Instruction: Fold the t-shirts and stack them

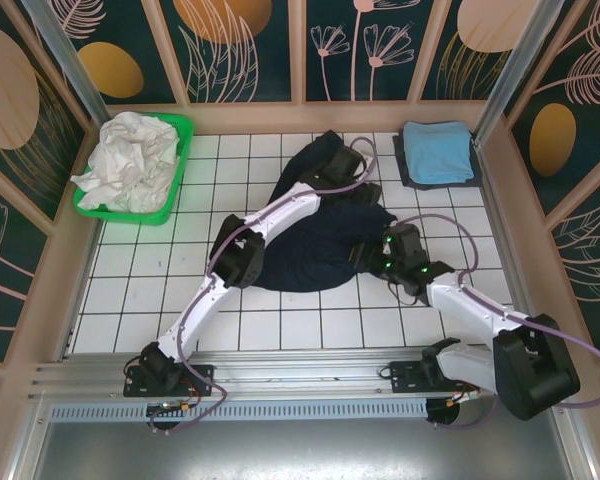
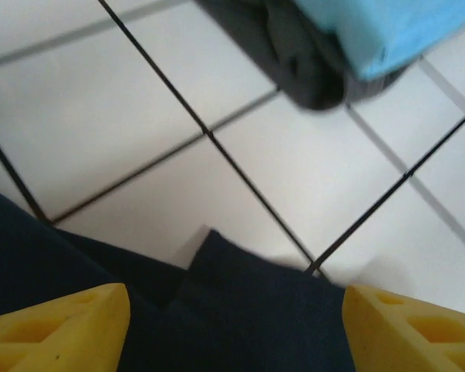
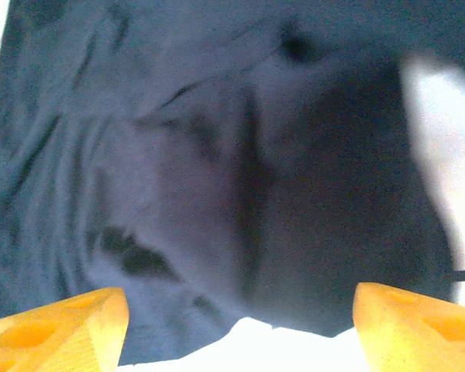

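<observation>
Top external view: two arms reach over the crumpled navy t-shirt (image 1: pixel 310 250) in the middle of the white tiled surface (image 1: pixel 150 300).

The left hand (image 1: pixel 348 163) is at the far edge of the navy shirt. In the left wrist view its yellow fingers (image 2: pixel 58 329) are wide apart with nothing gripped, just above the shirt's edge. The right hand (image 1: pixel 388 250) is at the shirt's right side, and its fingers (image 3: pixel 54 329) are wide apart too, with navy cloth in front of them. A folded light blue t-shirt (image 1: pixel 437 150) lies on a dark cloth (image 2: pixel 310 74) in the far right corner. White t-shirts (image 1: pixel 130 160) are piled in the green basket (image 1: pixel 183 135) at the far left.
</observation>
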Tool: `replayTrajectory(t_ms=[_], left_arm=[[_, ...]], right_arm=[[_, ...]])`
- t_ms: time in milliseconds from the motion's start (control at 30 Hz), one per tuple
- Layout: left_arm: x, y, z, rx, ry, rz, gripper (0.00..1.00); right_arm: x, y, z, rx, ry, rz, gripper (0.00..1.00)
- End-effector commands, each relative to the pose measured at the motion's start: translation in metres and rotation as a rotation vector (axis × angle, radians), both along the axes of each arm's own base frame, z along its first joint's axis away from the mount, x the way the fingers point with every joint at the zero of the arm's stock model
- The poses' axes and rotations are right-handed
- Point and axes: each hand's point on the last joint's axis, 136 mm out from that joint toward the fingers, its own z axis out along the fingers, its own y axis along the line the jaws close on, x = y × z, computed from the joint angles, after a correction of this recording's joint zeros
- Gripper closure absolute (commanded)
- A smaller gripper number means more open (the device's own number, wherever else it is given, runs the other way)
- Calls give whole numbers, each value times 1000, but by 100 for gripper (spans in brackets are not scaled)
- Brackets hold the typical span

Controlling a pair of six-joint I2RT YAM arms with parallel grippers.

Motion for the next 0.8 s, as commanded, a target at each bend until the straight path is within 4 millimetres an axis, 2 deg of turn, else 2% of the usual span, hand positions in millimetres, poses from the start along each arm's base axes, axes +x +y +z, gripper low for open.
replayTrajectory(t_ms=[0, 67, 133, 233, 300, 367, 467, 567, 667, 733, 767], left_arm=[[-15, 19, -43, 110, 84, -60, 27], [-23, 22, -54, 117, 106, -87, 30], [-27, 25, -60, 138, 113, -99, 39], [-25, 33, -58, 175, 102, -78, 74], [-22, 39, -44, 189, 76, -55, 90], [-17, 48, -20, 195, 41, -27, 100], [-7, 68, 26, 179, -14, 31, 100], [5, 103, 77, 216, -95, 134, 100], [10, 143, 129, 232, -161, 231, 100], [11, 172, 160, 220, -196, 300, 100], [10, 188, 175, 209, -213, 333, 100]], right_arm=[[-1, 33, 5, 119, -68, 9, 25], [-7, 54, 3, 132, -78, 58, 25], [-8, 66, -7, 100, -54, 88, 25], [-1, 72, -27, -15, -20, 83, 25], [6, 72, -34, -64, -15, 69, 26], [10, 74, -42, -120, -10, 68, 29], [16, 67, -52, -269, -16, 48, 37], [19, 54, -49, -438, -54, 10, 62], [21, 38, -46, -533, -66, -11, 87], [25, 27, -38, -576, -71, -28, 99], [27, 19, -29, -594, -78, -46, 100]])
